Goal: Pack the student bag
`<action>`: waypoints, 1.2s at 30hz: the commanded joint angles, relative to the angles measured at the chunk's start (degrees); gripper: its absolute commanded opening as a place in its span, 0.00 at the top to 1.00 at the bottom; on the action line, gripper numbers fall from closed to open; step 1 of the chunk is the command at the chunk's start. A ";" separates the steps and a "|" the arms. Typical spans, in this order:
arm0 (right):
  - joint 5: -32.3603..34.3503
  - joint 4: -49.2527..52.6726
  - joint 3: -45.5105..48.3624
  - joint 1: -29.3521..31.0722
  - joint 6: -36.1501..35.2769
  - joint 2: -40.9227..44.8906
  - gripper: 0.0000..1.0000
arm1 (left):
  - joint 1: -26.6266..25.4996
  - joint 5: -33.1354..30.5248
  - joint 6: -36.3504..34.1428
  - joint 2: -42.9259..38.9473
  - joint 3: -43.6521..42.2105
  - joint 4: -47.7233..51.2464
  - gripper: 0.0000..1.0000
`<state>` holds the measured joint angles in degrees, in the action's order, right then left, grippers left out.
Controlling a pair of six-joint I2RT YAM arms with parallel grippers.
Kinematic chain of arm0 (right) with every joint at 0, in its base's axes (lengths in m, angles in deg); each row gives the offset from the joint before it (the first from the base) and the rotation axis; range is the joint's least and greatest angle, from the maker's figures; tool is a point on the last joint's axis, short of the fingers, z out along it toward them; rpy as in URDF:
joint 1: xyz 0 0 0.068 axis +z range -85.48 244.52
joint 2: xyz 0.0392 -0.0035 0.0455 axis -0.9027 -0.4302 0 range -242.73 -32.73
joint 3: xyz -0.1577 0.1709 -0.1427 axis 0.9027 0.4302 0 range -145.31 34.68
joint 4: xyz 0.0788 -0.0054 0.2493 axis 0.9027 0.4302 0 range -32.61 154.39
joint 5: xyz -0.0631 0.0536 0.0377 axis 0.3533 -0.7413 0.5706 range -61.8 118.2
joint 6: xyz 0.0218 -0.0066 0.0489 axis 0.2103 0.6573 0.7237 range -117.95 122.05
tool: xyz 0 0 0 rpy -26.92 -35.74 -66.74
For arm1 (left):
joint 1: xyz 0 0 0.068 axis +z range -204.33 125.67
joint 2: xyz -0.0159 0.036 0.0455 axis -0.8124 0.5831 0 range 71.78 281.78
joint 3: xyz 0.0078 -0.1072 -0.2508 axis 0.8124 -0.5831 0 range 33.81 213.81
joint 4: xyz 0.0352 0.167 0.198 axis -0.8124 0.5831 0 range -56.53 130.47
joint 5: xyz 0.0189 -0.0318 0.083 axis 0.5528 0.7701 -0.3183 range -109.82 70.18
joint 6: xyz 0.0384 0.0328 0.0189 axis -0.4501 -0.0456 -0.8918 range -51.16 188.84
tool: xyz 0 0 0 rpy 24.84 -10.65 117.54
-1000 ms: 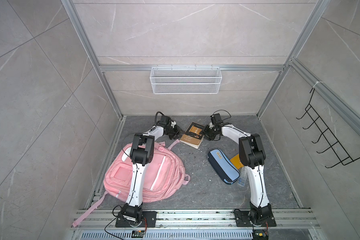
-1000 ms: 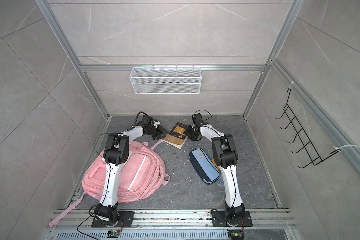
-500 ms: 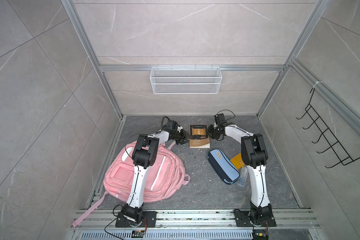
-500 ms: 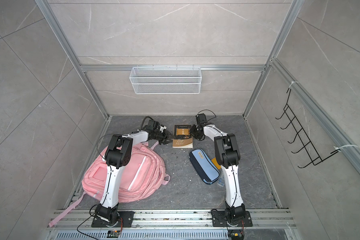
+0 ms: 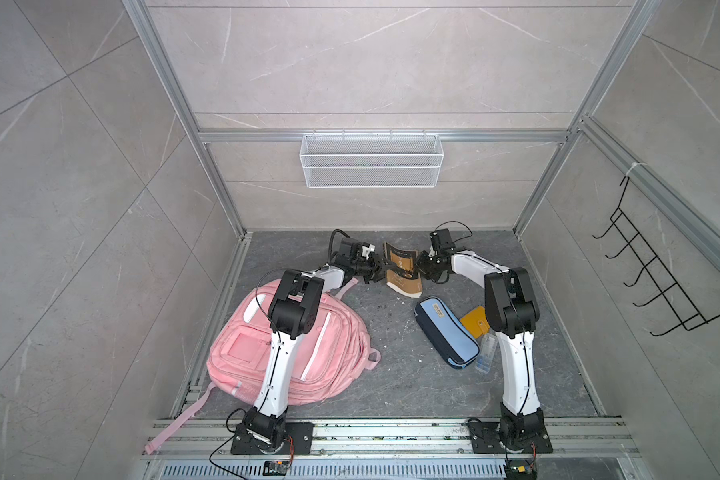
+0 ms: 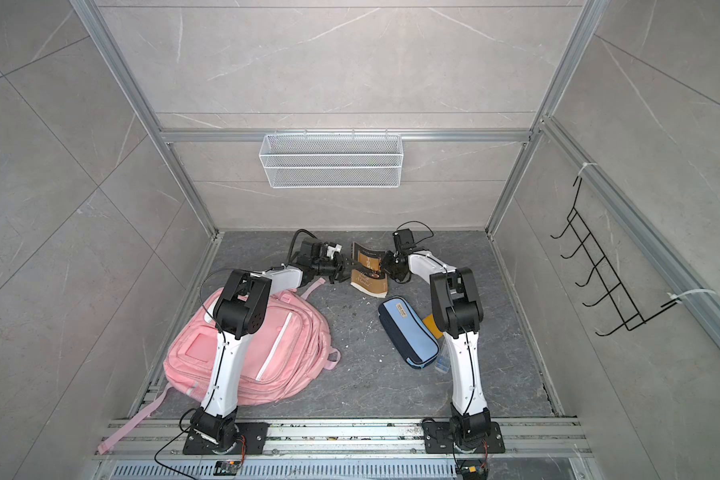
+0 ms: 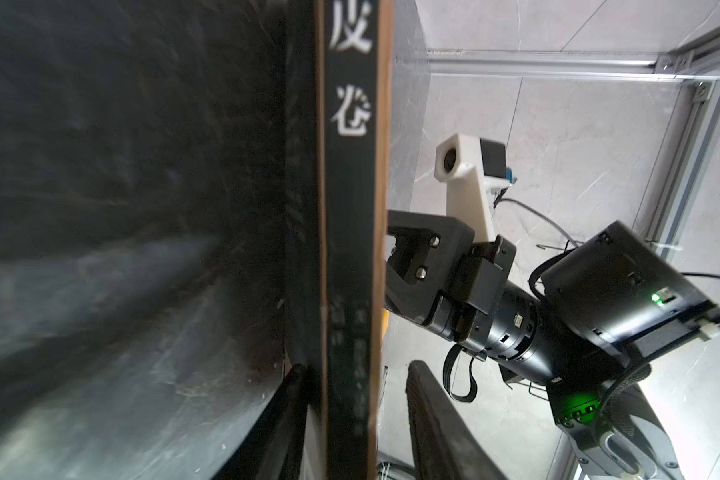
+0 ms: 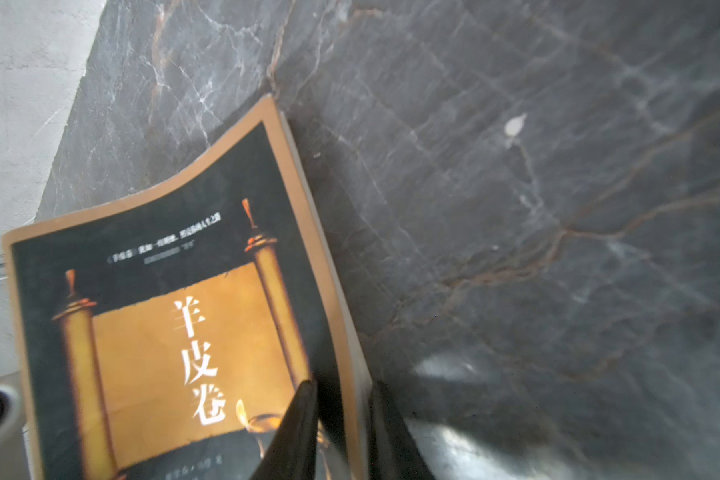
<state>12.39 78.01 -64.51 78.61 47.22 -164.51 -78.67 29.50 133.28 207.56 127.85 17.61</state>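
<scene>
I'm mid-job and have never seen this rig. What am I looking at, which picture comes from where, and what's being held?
Two white robot arms stand on a rail, each ending in a two-finger gripper. Both top views look down on the whole booth; each wrist view rides on an arm. On the dark floor lie the pink backpack, a blue pencil case, an orange card and a clear box. The right gripper pinches the book at its page edge; the left gripper straddles its spine, grip unclear.

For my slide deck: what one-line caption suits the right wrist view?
Right gripper clamps the page edge of a bowed black-and-gold paperback, dark marble floor behind.
</scene>
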 commanded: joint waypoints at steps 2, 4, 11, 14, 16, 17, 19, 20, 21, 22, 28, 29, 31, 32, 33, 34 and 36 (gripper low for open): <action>-3.74 6.01 1.99 2.55 -0.59 -0.71 0.75 | -1.63 -0.37 -5.91 -6.56 0.45 4.70 0.62; -3.83 6.01 2.00 2.44 -0.77 -0.42 0.75 | -1.63 -2.38 -7.88 -7.75 -0.07 7.42 0.76; -2.69 8.25 0.93 2.80 -8.34 5.52 0.61 | -1.19 -4.80 -13.71 -11.85 -0.46 14.47 1.00; -2.99 12.06 1.02 2.67 -13.29 11.51 0.46 | -0.15 -3.96 -22.27 -15.63 0.47 22.68 1.00; -4.94 14.71 1.21 2.30 -17.03 15.97 0.36 | 0.98 -1.08 -29.48 -19.76 0.07 28.60 1.00; -6.27 15.29 1.51 2.15 -18.76 18.03 0.32 | 1.61 0.69 -31.83 -21.66 -0.77 29.90 1.00; -9.43 15.88 2.67 2.04 -22.28 23.16 0.23 | 2.57 4.72 -35.39 -26.64 -3.88 31.45 1.00; -11.52 15.77 3.13 2.11 -23.76 25.30 0.21 | 2.63 6.08 -35.92 -28.68 -5.75 31.09 1.00; -14.13 15.97 3.44 2.05 -25.60 27.67 0.19 | 2.51 7.43 -36.35 -31.03 -7.83 30.49 1.00; -16.24 16.27 3.59 2.03 -27.50 29.63 0.19 | 2.24 8.61 -35.95 -33.46 -10.29 28.83 1.00; -25.57 20.03 2.57 1.66 -36.67 40.20 0.17 | 1.43 14.07 -33.89 -46.98 -24.06 22.41 1.00; -26.90 21.11 2.21 1.57 -37.83 41.13 0.17 | 1.07 14.66 -34.11 -49.05 -25.40 22.80 1.00; -27.82 26.41 -0.09 1.58 -40.46 41.32 0.17 | 0.06 15.85 -34.21 -53.88 -28.00 23.32 1.00; -28.41 29.17 -1.78 1.59 -41.87 40.79 0.17 | -0.17 16.15 -34.28 -55.79 -29.10 23.25 1.00; -29.33 32.03 -3.49 1.55 -43.74 40.34 0.18 | -0.27 16.44 -34.25 -57.75 -30.25 23.38 1.00; -30.62 32.60 -3.82 1.64 -44.36 40.66 0.18 | -0.27 17.10 -34.35 -59.32 -31.06 23.84 1.00; -34.19 31.02 -1.99 1.57 -44.29 42.00 0.17 | -0.26 18.52 -35.91 -61.13 -31.38 26.97 1.00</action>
<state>-15.52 103.65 -66.57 80.46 7.50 -123.01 -79.02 41.55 100.80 151.35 95.63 45.50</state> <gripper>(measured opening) 0.824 0.147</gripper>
